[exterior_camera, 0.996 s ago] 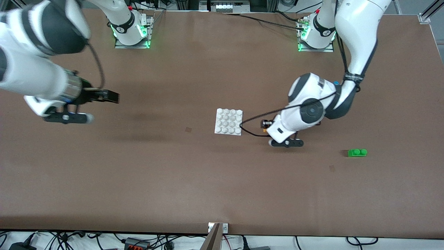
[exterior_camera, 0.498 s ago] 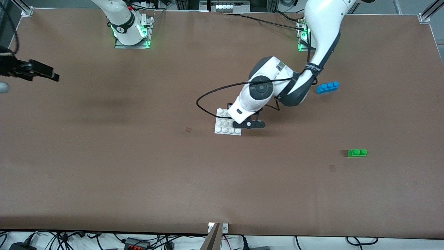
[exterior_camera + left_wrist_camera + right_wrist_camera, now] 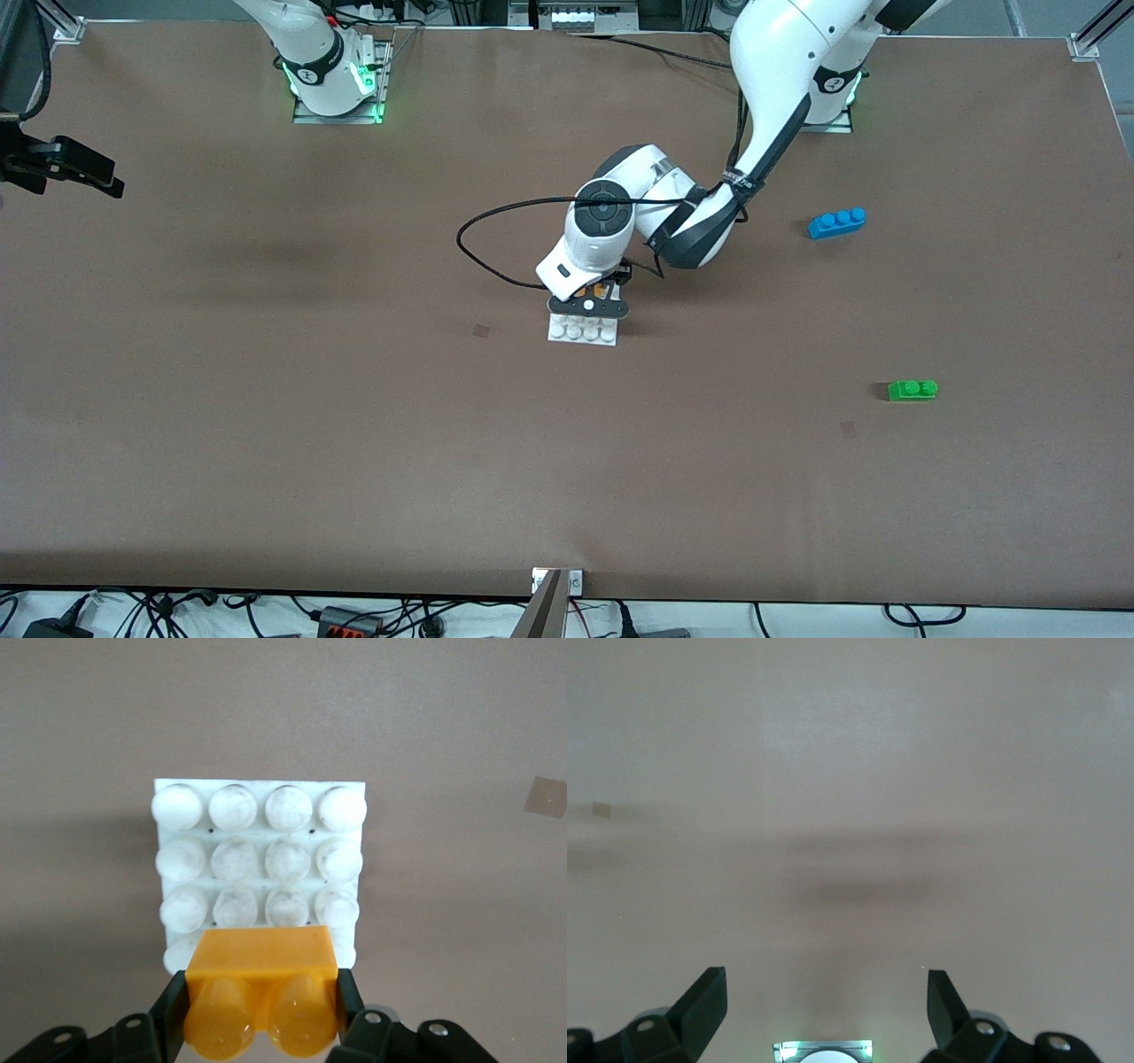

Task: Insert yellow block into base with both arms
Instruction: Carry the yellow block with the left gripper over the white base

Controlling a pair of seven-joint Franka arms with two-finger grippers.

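Note:
My left gripper (image 3: pixel 592 299) is shut on the yellow block (image 3: pixel 601 290) and holds it just over the white base (image 3: pixel 582 332), above the base's edge row farthest from the front camera. In the left wrist view the two-stud yellow block (image 3: pixel 262 992) sits between the black fingers (image 3: pixel 173 1010), with the studded base (image 3: pixel 257 842) right below it. I cannot tell whether block and base touch. My right gripper (image 3: pixel 89 173) hangs open and empty at the right arm's end of the table; its wrist view shows the gripper (image 3: pixel 824 997) over bare table.
A blue three-stud brick (image 3: pixel 836 221) lies toward the left arm's end. A green two-stud brick (image 3: pixel 912 390) lies nearer the front camera. A black cable (image 3: pixel 478 244) loops off the left wrist beside the base. A small tape mark (image 3: pixel 481 330) is near the base.
My left arm has carried the yellow block from beside the base to over it. My right arm has pulled back toward its end of the table.

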